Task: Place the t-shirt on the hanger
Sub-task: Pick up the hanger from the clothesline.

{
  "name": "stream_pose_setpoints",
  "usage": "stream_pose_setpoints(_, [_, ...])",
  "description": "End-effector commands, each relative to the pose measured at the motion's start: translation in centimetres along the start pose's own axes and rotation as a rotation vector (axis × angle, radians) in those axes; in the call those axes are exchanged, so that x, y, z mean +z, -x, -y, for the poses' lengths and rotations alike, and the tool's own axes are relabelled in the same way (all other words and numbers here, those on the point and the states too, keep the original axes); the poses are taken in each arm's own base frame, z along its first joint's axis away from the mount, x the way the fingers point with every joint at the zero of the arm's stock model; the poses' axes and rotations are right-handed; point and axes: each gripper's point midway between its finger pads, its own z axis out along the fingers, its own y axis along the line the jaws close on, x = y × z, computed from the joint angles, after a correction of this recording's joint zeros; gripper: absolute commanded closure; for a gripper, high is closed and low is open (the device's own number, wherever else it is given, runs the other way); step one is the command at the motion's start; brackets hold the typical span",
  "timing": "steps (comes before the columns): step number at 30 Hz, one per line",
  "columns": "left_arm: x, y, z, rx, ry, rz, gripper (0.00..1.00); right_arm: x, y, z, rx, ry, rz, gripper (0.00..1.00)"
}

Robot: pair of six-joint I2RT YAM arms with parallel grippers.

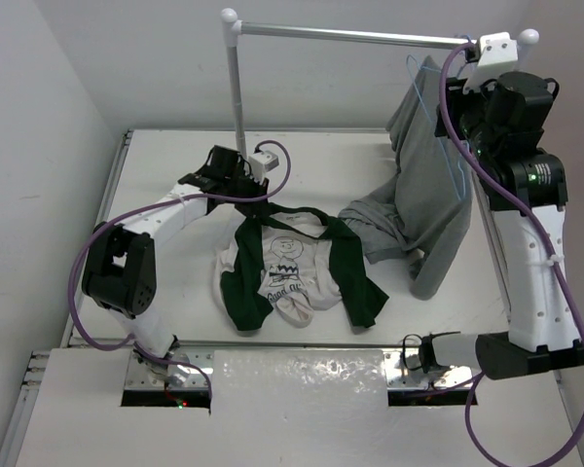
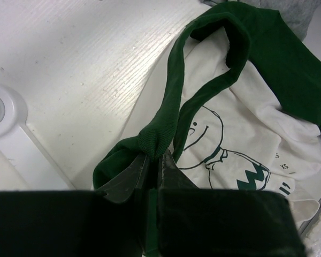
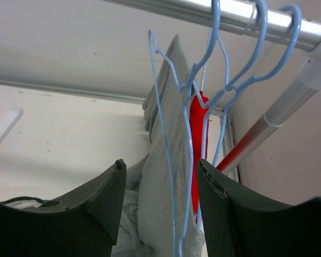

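So far you're early: your left gripper [image 2: 152, 160] pinches the t-shirt [image 1: 294, 270] by its green collar [image 2: 171, 107], crumpled on the table [image 1: 165, 165]. Your right gripper [image 3: 160, 198], jaws apart, straddles the hanger [image 3: 190, 171] on the far-right rail [image 1: 350, 36]. Unhooking and threading remain.

The grey shirt [image 3: 159, 187] hides most of what seems a red garment [image 3: 198, 160]; t-shirt [image 1: 290, 265] lettering is partly readable.

You get bright, even light from above. The white table [image 1: 175, 175] looks washed out, and shadows on it are soft and short. A glossy sheet [image 1: 302, 389] at the near edge shows speckled glare.

At the left wrist, the t-shirt [image 2: 241, 139] is sharp, while the left gripper [image 2: 152, 160] is dark and blurred.

At the right wrist, the rail [image 3: 238, 13] gleams, and the right gripper [image 3: 160, 166] is in silhouette.
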Motion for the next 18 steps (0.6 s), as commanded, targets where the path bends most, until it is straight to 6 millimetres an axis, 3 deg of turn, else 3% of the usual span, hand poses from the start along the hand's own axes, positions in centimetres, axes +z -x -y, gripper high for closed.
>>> stream_pose_setpoints(1, [-1.4, 2.2, 0.1, 0.045, 0.012, 0.074, 1.0, 0.7, -0.6, 0.9, -0.042, -0.055, -0.016, 0.47])
stream_pose_setpoints(9, [-1.4, 2.2, 0.2, 0.046, 0.008, 0.073, 1.0, 3.3, -3.2, 1.6, -0.042, -0.065, -0.099, 0.52])
stream_pose_setpoints(18, [-1.8, 2.3, 0.3, 0.055, 0.014, 0.081, 1.0, 4.4, -4.9, 1.2, -0.02, -0.018, -0.129, 0.56])
